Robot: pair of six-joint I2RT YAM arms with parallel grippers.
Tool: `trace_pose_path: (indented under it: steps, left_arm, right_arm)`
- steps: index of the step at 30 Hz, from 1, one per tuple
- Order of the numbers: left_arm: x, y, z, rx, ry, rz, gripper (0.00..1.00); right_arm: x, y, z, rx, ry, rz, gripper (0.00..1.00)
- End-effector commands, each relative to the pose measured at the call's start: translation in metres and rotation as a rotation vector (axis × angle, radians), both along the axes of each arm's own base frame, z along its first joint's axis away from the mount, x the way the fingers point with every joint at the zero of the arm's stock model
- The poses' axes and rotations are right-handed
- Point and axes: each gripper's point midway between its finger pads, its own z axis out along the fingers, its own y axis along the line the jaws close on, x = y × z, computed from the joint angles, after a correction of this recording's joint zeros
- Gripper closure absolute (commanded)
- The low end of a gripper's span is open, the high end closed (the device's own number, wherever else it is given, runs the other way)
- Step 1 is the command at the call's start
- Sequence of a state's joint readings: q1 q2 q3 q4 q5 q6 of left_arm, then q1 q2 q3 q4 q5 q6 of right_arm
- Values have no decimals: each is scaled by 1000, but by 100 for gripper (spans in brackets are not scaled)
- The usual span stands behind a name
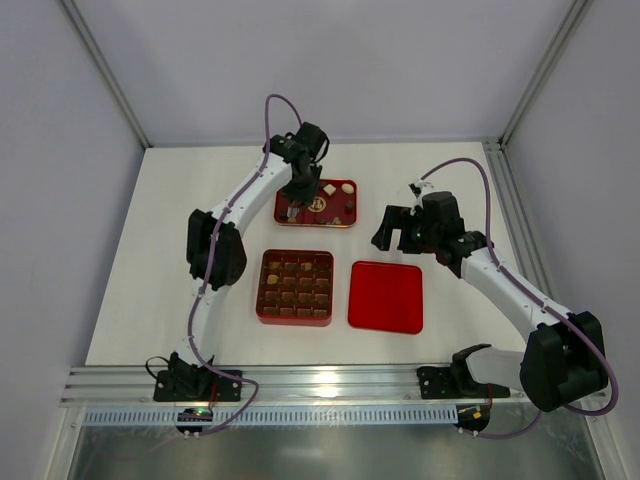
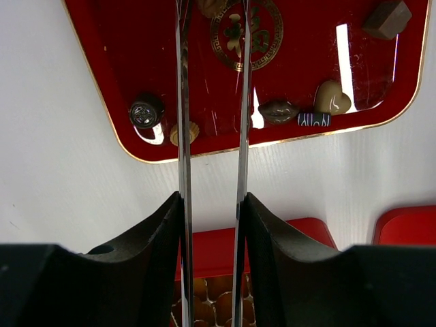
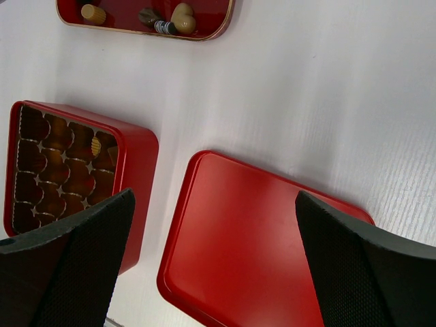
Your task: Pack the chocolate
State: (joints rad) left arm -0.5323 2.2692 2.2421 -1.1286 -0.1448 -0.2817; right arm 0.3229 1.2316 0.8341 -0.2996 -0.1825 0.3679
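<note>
Worktop (image 1: 150,260) white. A shallow red tray (image 1: 320,222) is set toward the far edge, about midway along it. Loose chocolate (image 2: 332,99) is scattered in it: a tan heart, a dark lip-shaped piece, a small blue-striped one, a round dark one, a tan ridged one, and a dark block near a corner. A square red box (image 1: 263,300) with a brown grid is placed at the centre of the worktop; brown and tan pieces are seen in a few of its cells. A flat red lid (image 1: 386,296) is laid just beside the box, toward the right edge, not touching it. The left gripper (image 1: 291,208) is held over the left part of the tray, its thin blades kept a narrow gap apart. A brown piece is seen between them at the top of the wrist view, with space on both sides. The right gripper (image 3: 214,196) is spread wide above the lid, and nothing is held.
</note>
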Motion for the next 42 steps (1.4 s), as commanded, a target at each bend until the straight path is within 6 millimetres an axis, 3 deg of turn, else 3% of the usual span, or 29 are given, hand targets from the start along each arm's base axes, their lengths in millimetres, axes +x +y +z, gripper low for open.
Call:
trace_pose_path:
  steps: [1, 20, 33, 42]
  left_arm:
    - [1, 0, 27, -40, -45, 3, 60]
    - [-3, 2, 26, -29, -27, 2, 66]
    - [-6, 6, 59, -54, -87, 12, 72]
    - [-11, 10, 70, -56, -99, 14, 73]
  right_arm:
    - [10, 2, 9, 7, -47, 9, 0]
    - [9, 1, 7, 5, -40, 3, 0]
    - [9, 1, 7, 6, -38, 1, 0]
    - [10, 2, 6, 9, -36, 1, 0]
